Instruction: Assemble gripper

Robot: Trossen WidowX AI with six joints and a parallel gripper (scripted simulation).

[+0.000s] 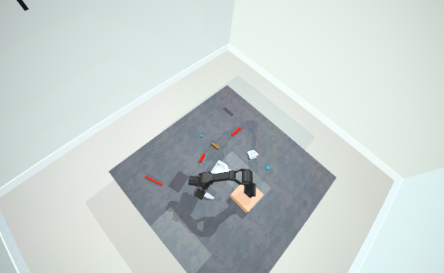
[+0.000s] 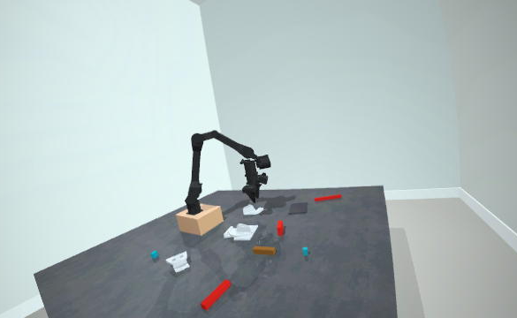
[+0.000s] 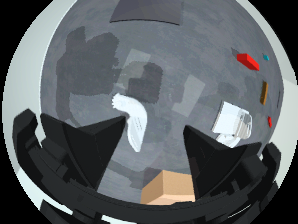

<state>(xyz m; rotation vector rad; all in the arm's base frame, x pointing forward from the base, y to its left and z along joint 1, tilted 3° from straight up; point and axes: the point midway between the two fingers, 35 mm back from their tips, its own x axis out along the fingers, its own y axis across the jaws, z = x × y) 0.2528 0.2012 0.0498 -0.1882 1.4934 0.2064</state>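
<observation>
A loose white jaw (image 1: 209, 196) (image 2: 252, 210) (image 3: 135, 118), curved and toothed at one end, lies on the table. My gripper (image 2: 254, 199) (image 3: 155, 125) is open and empty above it; in the wrist view the jaw shows between the fingertips, nearer the left one. The white gripper base (image 1: 219, 167) (image 2: 240, 232) (image 3: 229, 118) lies to the right in the wrist view, with a white piece on or against it, perhaps the other jaw; whether it sits on a pin I cannot tell. A white piece with two holes, apparently the housing plate (image 1: 252, 154) (image 2: 178, 261), lies apart on the table.
Red bars (image 1: 153, 180) (image 2: 216, 294), a red block (image 2: 280, 228) (image 3: 247, 62), an orange-brown block (image 1: 215, 145) (image 2: 264, 251) (image 3: 264, 93) and small cyan pieces (image 1: 267, 167) (image 2: 305, 251) lie about. A dark flat square (image 1: 178, 181) (image 2: 298, 208) lies beyond the jaw. The arm stands on a wooden block (image 1: 240, 199) (image 2: 201, 221).
</observation>
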